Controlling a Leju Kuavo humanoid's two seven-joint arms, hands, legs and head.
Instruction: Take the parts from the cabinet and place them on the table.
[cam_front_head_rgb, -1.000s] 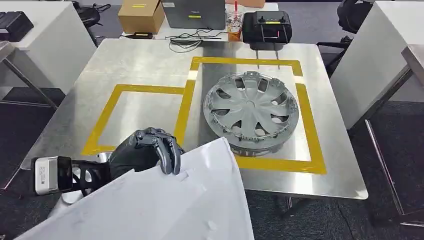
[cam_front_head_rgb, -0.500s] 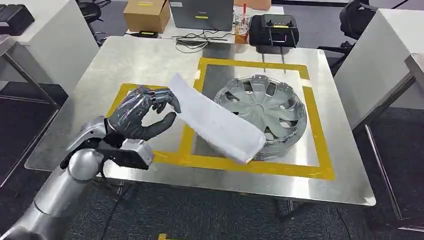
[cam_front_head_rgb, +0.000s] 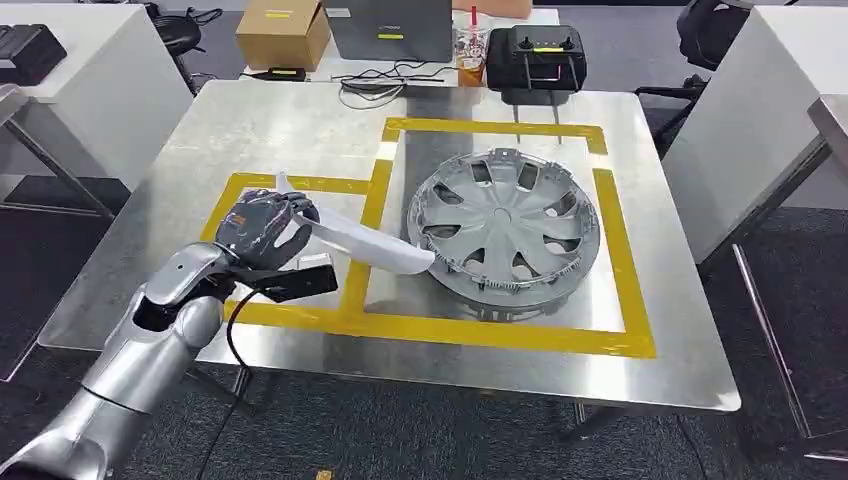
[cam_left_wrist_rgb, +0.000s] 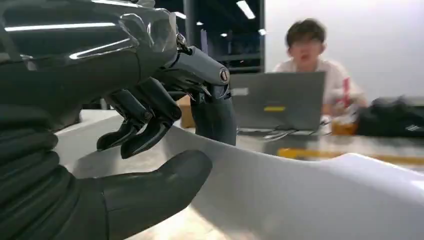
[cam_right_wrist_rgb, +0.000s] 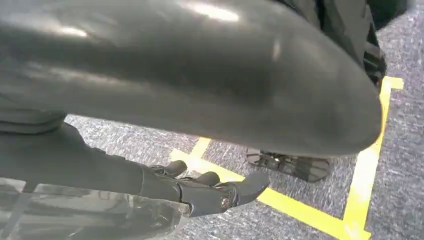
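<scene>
Left hand: the left hand (cam_front_head_rgb: 263, 228) grips one end of the white panel (cam_front_head_rgb: 362, 240), fingers (cam_left_wrist_rgb: 145, 135) curled over its edge and the thumb under it.
Right hand: the right hand (cam_right_wrist_rgb: 210, 187) hangs over the floor, fingers loosely apart, holding nothing.
Panel position: low over the metal table (cam_front_head_rgb: 300, 120), slanting across the yellow tape outline (cam_front_head_rgb: 300, 316) — its far tip just beside the hubcap (cam_front_head_rgb: 503, 222); whether they touch I cannot tell.
Step advice: lower it level inside the left square, keeping the tip off the hubcap — let go only once it rests flat.
Count: one panel, one hubcap, two taped squares.
</scene>
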